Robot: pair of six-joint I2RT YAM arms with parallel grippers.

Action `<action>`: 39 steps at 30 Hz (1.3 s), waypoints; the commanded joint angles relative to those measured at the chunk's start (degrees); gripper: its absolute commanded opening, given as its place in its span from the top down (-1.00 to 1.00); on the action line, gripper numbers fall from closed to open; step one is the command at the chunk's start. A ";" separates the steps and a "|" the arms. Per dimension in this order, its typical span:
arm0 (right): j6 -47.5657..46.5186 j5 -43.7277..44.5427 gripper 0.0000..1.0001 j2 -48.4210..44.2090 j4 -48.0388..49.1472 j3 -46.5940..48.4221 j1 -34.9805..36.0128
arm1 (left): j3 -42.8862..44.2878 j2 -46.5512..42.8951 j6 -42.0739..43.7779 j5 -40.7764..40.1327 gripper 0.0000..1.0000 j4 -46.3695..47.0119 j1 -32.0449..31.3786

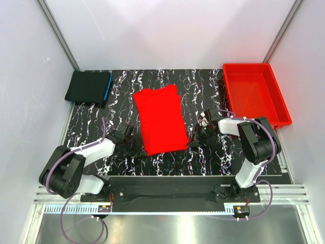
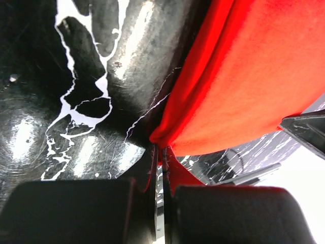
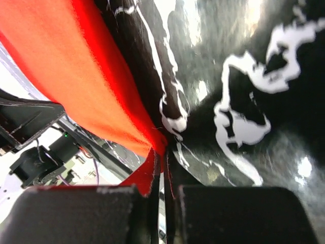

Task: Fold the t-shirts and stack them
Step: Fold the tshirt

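A bright red t-shirt (image 1: 160,119), folded into a long panel, lies in the middle of the black marbled mat. My left gripper (image 1: 138,146) is at its near left corner and my right gripper (image 1: 194,141) at its near right corner. In the left wrist view the left gripper (image 2: 161,155) is shut on the corner of the red t-shirt (image 2: 244,76). The right wrist view likewise has the right gripper (image 3: 161,155) pinching a corner of the red t-shirt (image 3: 56,71). A folded black t-shirt (image 1: 89,87) with a blue edge rests at the back left.
A rigid red plastic bin (image 1: 278,109) stands at the back right, partly off the mat (image 1: 213,86). White walls with metal rails close in the left, right and back. The arm bases sit along the near edge.
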 commanded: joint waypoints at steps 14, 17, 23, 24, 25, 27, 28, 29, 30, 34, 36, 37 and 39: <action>5.68 0.70 1.00 -31.90 -18.06 -9.69 7.95 | 1.30 -26.47 -2.09 -11.55 1.00 -30.50 -14.34; 6.74 1.83 1.00 -34.65 -21.23 -7.24 7.86 | 8.06 -27.36 -0.51 -13.48 1.00 -35.43 -14.52; 1.48 5.62 1.00 -20.29 -27.46 13.22 6.11 | 33.27 -8.43 11.43 -17.53 1.00 -41.15 -8.56; 0.34 5.44 1.00 -17.98 -27.56 18.38 4.28 | 39.13 -4.72 15.36 -17.10 1.00 -40.72 -5.50; 0.15 5.18 1.00 -15.78 -27.39 20.87 3.21 | 41.97 -1.55 17.06 -15.53 1.00 -40.63 -3.82; -1.07 3.86 1.00 -8.40 -27.56 29.04 1.11 | 48.12 7.39 21.52 -15.33 1.00 -40.19 0.04; -2.04 3.77 1.00 -5.59 -28.52 32.46 0.40 | 53.98 10.23 22.69 -13.94 1.00 -40.36 1.29; -3.27 3.08 1.00 -0.34 -29.49 35.54 -0.13 | 57.35 13.48 23.57 -13.15 1.00 -40.54 2.43; -3.54 2.37 1.00 2.23 -29.67 41.23 -1.18 | 59.99 18.47 25.58 -12.01 1.00 -40.10 4.36; -5.91 1.40 1.00 14.45 -32.48 54.97 -3.47 | 73.96 32.09 30.51 -6.91 1.00 -39.84 7.80; -6.45 0.09 1.00 20.79 -32.84 61.02 -4.79 | 80.04 36.52 31.92 -5.50 1.00 -37.22 9.03; -5.92 -0.70 1.00 22.37 -32.66 62.54 -5.93 | 81.19 40.02 32.36 -3.58 0.94 -35.81 9.38; -4.86 -1.32 1.00 27.29 -31.78 66.32 -6.81 | 87.04 44.96 32.37 -3.03 0.72 -35.79 10.43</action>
